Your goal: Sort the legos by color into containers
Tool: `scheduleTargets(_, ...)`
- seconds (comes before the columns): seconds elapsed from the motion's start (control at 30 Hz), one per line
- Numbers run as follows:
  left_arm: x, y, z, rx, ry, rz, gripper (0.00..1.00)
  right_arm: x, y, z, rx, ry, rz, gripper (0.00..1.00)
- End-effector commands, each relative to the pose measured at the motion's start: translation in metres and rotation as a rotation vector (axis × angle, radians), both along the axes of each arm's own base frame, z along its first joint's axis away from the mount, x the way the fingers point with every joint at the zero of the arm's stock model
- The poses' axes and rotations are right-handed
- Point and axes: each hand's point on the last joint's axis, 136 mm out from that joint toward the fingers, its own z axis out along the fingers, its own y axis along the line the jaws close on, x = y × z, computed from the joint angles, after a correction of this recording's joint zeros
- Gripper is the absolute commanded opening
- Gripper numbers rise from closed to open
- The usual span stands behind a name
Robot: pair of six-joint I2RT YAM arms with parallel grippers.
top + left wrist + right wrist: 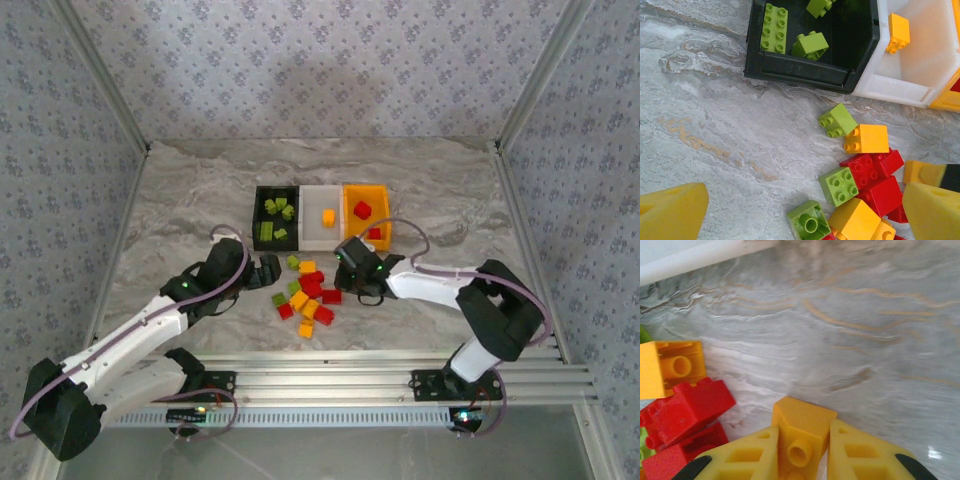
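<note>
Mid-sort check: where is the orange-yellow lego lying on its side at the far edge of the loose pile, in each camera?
Top external: the side-lying orange-yellow lego, at the pile's far edge, in front of the white bin.
Left wrist: centre-right, studs facing left.
Right wrist: left edge, hollow underside showing; the right tool grips a different lego.
Shared landmark: the red lego right beside it.
</note>
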Motion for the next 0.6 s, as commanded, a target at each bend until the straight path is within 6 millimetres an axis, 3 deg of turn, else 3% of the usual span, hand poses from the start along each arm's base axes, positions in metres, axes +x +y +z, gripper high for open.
scheduleTargets(0.0,0.000,0.003,-0.002,0.003,-0.006,0.011,0.99,0.000,-0.024,0.022,-0.044,-0.047,0.001,0.23)
scheduleTargets(0.17,-0.006,0.004,-0.008,0.002,0.009,-0.002,0.99,0.015,-0.016,0.079,-0.039,-0.177,0.121,0.22)
scheduleTargets(0.27,-0.009,0.004,-0.012,0.001,0.024,-0.006,0.99,0.032,0.007,0.107,-0.001,-0.231,0.191,0.22)
scheduleTargets(0.43,-0.014,0.007,-0.016,-0.001,0.045,0.004,0.99,0.077,0.042,0.116,-0.023,-0.260,0.262,0.22)
scheduleTargets(0.57,-0.021,0.013,-0.015,0.004,0.050,0.009,0.99,0.114,0.054,0.100,-0.088,-0.244,0.266,0.22)
